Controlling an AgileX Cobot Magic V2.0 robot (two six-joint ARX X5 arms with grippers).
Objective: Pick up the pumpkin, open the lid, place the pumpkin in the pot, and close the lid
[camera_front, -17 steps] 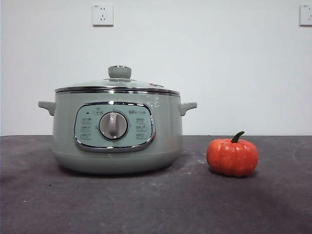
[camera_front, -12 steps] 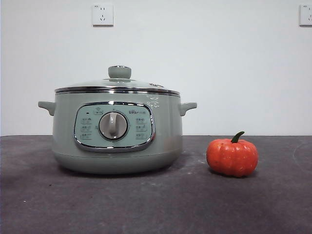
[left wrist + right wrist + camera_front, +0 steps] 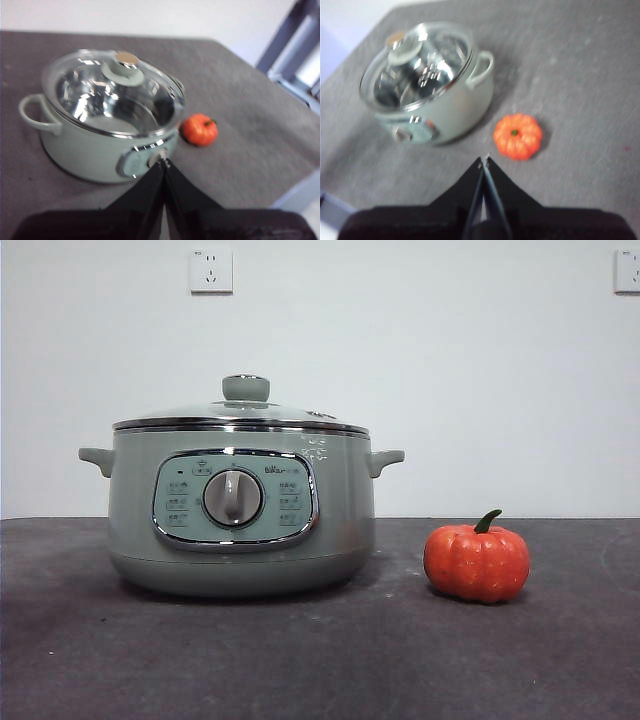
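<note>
Front view is showing the pot (image 3: 240, 510) sitting left of centre in the frame on the dark grey table (image 3: 330, 660), its control panel and grey dial (image 3: 233, 498) facing the camera. The lid (image 3: 240, 418) is resting closed on the pot's rim, its pale green knob (image 3: 246, 388) standing at the top. The pumpkin (image 3: 477, 562) is sitting on the table at the lower right of the frame, apart from the pot, its green stem curving upward. Two wall sockets (image 3: 211, 269) are showing on the white wall at the upper edge. No arm is appearing in this view.

Left wrist view is showing the left gripper (image 3: 163, 165) with its two black jaws pressed together and grasping nothing, hanging above the table near the pot's front; the pot is filling the upper left of that frame, with the pumpkin right of centre.

Right wrist view, slightly blurred, is showing the right gripper (image 3: 485, 161) likewise clenched on nothing, hovering above the table just below the pumpkin in the frame, the lidded pot lying at upper left.
</note>
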